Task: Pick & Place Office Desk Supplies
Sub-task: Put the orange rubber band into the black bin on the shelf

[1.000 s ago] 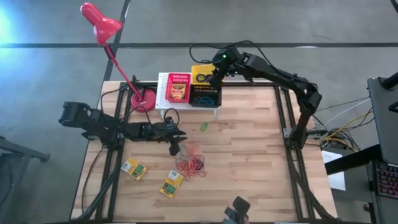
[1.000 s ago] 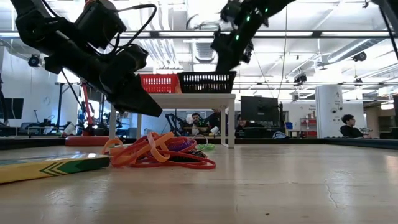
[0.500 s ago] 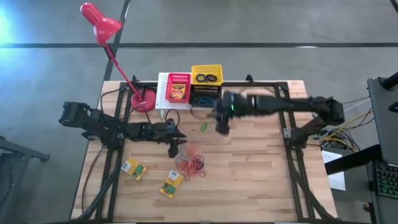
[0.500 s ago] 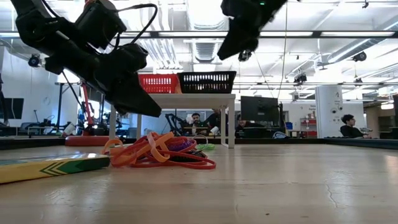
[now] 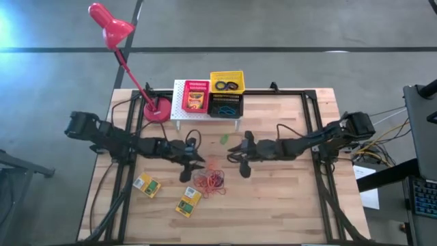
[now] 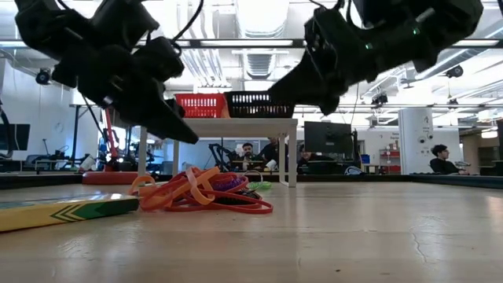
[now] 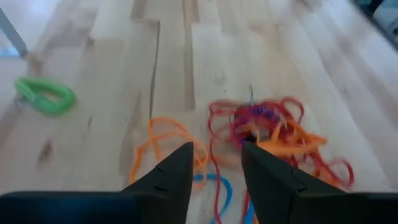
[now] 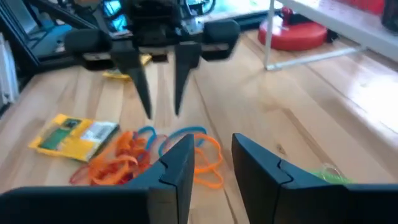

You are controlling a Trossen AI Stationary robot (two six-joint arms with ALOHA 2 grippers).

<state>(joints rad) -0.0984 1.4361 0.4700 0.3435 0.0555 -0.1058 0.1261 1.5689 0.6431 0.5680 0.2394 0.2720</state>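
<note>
A tangle of orange-red rubber bands [image 5: 210, 180] [image 6: 204, 195] [image 7: 267, 134] [image 8: 124, 163] lies on the wooden table, with a blue band among them. My left gripper [image 5: 186, 172] [image 7: 216, 165] hovers open just left of the pile, pointing down. My right gripper [image 5: 243, 167] [image 8: 212, 158] hovers open to the pile's right, facing the left one. Two flat yellow-and-green boxes [image 5: 147, 185] [image 5: 188, 202] lie near the pile. A green ring [image 5: 224, 139] [image 7: 45, 96] rests farther back. Red [image 5: 196, 96], yellow [image 5: 227, 83] and black [image 5: 225, 106] baskets stand on the white rack.
The white rack [image 5: 179, 92] stands at the table's far edge, and the red lamp's base [image 5: 158, 109] sits beside it on the left. Bare wood extends to the right and near side of the pile. People sit at desks far beyond the table.
My right arm has swung from the baskets at the far edge toward the near edge and down, ending low beside the rubber bands, opposite the left gripper. My left gripper has shifted slightly toward the near edge. The bands and boxes have stayed put.
</note>
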